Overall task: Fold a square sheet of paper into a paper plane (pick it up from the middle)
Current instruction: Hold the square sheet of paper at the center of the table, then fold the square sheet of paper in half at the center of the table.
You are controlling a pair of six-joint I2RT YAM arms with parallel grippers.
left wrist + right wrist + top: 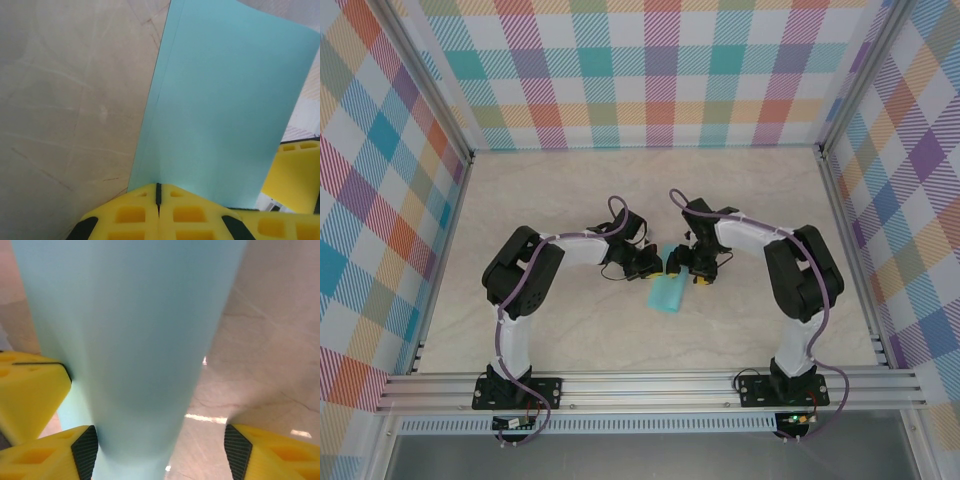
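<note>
The square sheet of paper [667,292] is light turquoise and lies folded on the table as a narrow rectangle. Two layers show along its left edge [225,100]. My left gripper [158,187] is shut on its near edge, yellow fingertips pressed together. In the top view the left gripper [650,265] and the right gripper [690,265] meet at the table's centre. My right gripper [160,450] is open, and the sheet [130,340] passes between its fingers close to the left one. The paper plane is out of view.
The beige marbled table [570,330] lies under both arms. Checked walls [660,70] enclose it on three sides. An aluminium rail [650,385] runs along the near edge by the arm bases.
</note>
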